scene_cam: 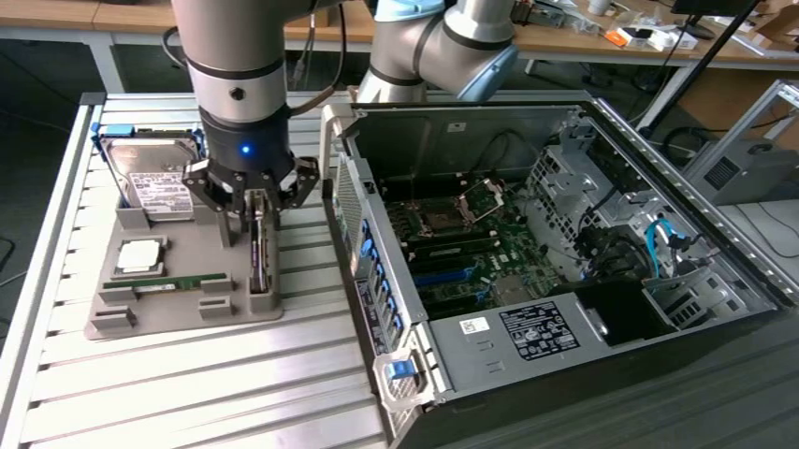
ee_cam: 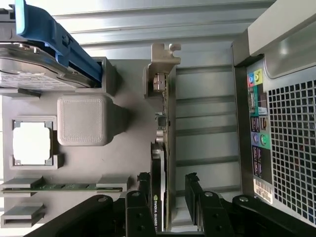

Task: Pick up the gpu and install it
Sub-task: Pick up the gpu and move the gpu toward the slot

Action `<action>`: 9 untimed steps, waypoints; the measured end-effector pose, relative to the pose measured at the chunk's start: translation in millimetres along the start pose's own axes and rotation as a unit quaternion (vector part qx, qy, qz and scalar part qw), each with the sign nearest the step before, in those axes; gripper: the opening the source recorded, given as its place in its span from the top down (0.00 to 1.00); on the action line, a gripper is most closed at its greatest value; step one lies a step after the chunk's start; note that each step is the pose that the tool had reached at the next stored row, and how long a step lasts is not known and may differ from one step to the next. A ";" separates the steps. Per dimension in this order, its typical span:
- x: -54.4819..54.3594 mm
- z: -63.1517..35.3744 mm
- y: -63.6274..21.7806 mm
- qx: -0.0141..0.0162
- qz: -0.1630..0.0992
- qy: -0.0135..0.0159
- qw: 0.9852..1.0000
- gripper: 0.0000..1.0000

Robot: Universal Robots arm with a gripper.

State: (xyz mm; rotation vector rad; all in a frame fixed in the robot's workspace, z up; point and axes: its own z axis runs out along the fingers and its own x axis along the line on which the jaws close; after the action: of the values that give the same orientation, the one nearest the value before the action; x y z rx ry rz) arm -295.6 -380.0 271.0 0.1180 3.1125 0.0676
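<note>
**Gripper status:** my gripper [scene_cam: 256, 208] is part open and has hold of nothing. In the wrist view the fingers [ee_cam: 193, 186] stand one on each side of the gpu [ee_cam: 165, 123]. There's a gap to the card on both sides and no contact that I can see.

**Gpu location:** the gpu [scene_cam: 258, 254] stands on edge in a slot of the grey tray [scene_cam: 187, 323], on the tray's side nearest the PC case [scene_cam: 374, 271]. It isn't lifted and isn't in the case. The case is open and sits just beside the tray, on the exterior view's right.

**Key relation:** the card is directly under me, between the fingers.
- Its long axis runs approx. parallel to the case's side wall, from the far end of the tray toward the near end.
- My closing line runs across the card's thin dimension, i.e. square to its flat faces.
- The fingers sit toward one end of the card. The silvery bracket [ee_cam: 163, 54] is at the opposite end, well clear of them.

**Judgement:** alignment looks right for a pinch across the faces, w/ a slight offset. The gap looks a bit wider on the case side.

**Other items:** hard drive [scene_cam: 156, 182], CPU [scene_cam: 138, 257] and memory stick [scene_cam: 181, 281] are seated in the tray, apart from me.
</note>
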 end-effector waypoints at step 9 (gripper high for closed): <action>3.5 10.0 10.9 0.000 0.000 0.000 1.000 0.58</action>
State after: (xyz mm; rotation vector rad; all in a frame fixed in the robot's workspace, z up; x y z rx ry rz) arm -298.1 -368.5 261.4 0.1181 3.1125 0.0674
